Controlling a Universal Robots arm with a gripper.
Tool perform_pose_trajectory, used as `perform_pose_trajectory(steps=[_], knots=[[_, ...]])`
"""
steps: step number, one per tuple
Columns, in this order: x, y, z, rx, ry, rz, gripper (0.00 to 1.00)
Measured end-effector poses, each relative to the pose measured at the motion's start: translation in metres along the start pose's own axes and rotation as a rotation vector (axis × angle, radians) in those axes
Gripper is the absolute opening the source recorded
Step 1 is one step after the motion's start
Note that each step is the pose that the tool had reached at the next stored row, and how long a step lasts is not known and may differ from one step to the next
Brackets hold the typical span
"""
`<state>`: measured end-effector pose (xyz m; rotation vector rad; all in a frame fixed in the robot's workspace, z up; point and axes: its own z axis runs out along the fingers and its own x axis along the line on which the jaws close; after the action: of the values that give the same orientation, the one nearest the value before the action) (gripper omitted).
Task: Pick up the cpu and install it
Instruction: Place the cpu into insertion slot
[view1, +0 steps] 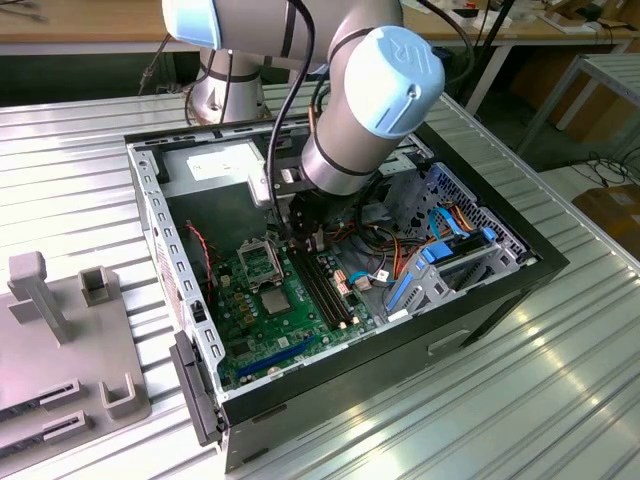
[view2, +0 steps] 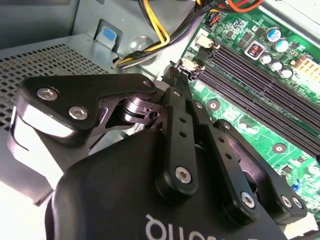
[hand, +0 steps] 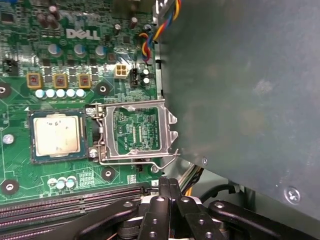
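The cpu (hand: 56, 136), a small silver-grey square, lies flat inside the black-framed socket on the green board (hand: 30, 60). In the exterior view the cpu (view1: 273, 300) sits near the middle of the board. Beside it the metal load plate (hand: 136, 132) is flipped open, its frame bare. My gripper (hand: 166, 184) hovers just off that open plate, near the end of the memory slots, apart from the cpu. Its black fingers (view2: 176, 80) are pressed together with nothing between them.
Long black memory slots (view1: 325, 290) run beside the socket. A grey metal wall (hand: 240, 90) stands close to the load plate. Coloured cables and a blue-trimmed drive cage (view1: 450, 260) fill the case's far side. Grey fixtures (view1: 60, 330) stand on the table at the exterior view's left.
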<state>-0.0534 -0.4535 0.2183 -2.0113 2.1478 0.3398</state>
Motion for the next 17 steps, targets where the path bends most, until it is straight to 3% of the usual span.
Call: perform_pose_trajectory(steps=[11, 13, 17], knots=[[0.0015, 0.0038, 0.0043, 0.0308, -0.0048, 0.104, 0.11], [0.0018, 0.0055, 0.0051, 0.0394, -0.0062, 0.133, 0.11], [0.0018, 0.0074, 0.0060, 0.0407, -0.0065, 0.138, 0.11]])
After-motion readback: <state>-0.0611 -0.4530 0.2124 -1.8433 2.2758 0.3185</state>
